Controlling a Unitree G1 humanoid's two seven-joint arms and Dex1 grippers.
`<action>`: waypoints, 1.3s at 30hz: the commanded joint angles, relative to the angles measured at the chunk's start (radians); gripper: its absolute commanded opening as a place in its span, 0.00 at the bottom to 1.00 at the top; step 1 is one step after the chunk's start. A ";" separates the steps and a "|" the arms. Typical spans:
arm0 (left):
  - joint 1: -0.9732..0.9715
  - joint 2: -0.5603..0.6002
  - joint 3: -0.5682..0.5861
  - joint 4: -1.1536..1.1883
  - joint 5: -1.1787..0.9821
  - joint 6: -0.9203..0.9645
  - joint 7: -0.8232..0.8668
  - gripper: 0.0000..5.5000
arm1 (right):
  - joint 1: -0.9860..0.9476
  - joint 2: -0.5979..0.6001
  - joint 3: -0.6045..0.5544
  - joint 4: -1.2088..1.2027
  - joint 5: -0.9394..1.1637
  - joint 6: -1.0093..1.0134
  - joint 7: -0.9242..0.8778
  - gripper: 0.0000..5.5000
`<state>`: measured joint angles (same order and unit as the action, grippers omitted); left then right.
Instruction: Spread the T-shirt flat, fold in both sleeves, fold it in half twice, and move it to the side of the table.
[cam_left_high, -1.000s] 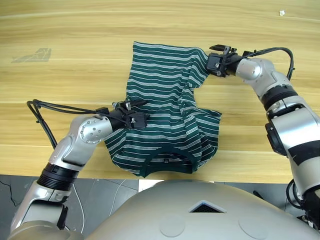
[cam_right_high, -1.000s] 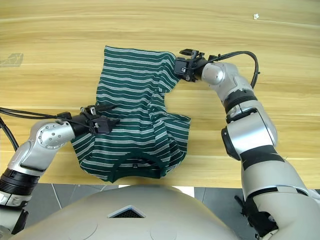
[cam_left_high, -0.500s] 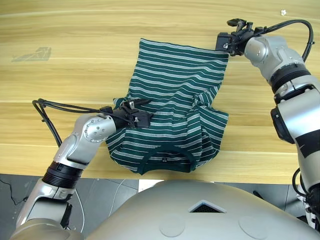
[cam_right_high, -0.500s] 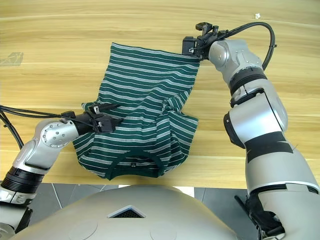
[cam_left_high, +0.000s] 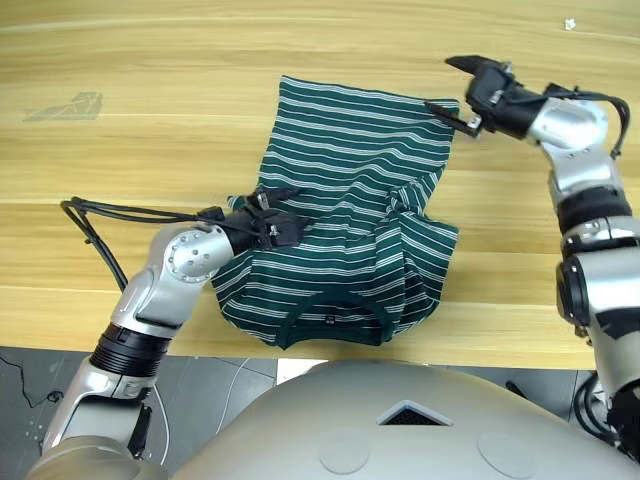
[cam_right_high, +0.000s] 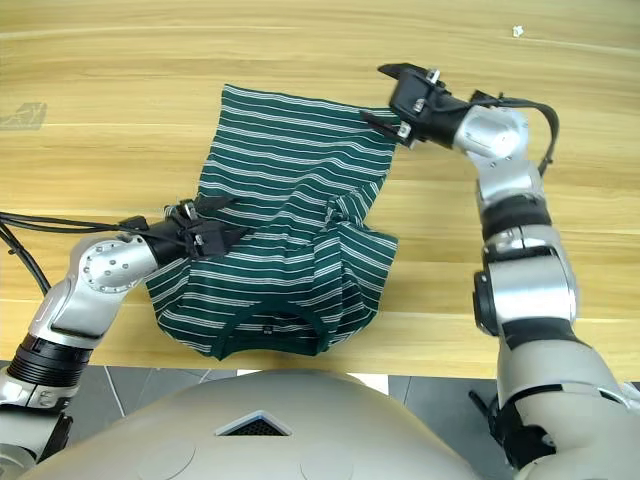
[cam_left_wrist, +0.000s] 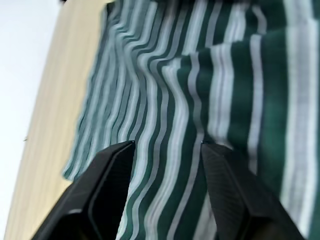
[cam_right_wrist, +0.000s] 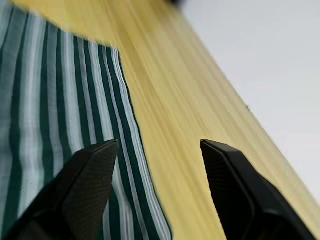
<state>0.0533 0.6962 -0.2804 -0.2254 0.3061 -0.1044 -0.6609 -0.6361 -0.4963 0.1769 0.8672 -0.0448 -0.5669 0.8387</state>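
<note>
A dark green T-shirt (cam_left_high: 350, 170) with white stripes lies on the wooden table (cam_left_high: 150, 60), collar (cam_left_high: 330, 318) toward the near edge. Its far half lies flat, while the near right side is bunched in folds (cam_left_high: 405, 230). My left gripper (cam_left_high: 298, 207) is open over the shirt's left side, with striped fabric (cam_left_wrist: 165, 90) under its fingers (cam_left_wrist: 110, 185). My right gripper (cam_left_high: 440, 83) is open at the far right hem corner (cam_right_wrist: 117, 75), holding nothing.
A small white scrap (cam_left_high: 568, 23) lies far right on the table. A grey mark (cam_left_high: 65, 108) shows on the wood at the left. The table's near edge (cam_left_high: 150, 345) runs just below the collar, with black cables (cam_left_high: 90, 225) by my left arm.
My right gripper carried the far right hem corner outward, spreading the far half flat, then let go and opened. My left gripper's fingers have stayed parted on the left side.
</note>
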 joint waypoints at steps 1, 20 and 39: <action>-0.008 -0.024 0.055 -0.108 -0.158 0.072 -0.059 0.45 | 0.327 -0.203 -0.023 -0.540 0.244 0.258 0.286 0.55; 0.029 -0.056 0.105 -0.120 -0.270 0.172 -0.053 0.45 | 0.602 -0.178 0.114 -0.780 -0.072 0.367 0.029 0.55; 0.102 -0.037 0.144 -0.137 -0.258 0.164 -0.034 0.45 | 0.854 -0.591 0.081 -0.842 -0.117 0.356 0.136 0.55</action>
<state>0.1458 0.6560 -0.1431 -0.3565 0.0382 0.0612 -0.6991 0.1008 -1.0873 0.1930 0.0688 -0.1478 -0.2486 0.8934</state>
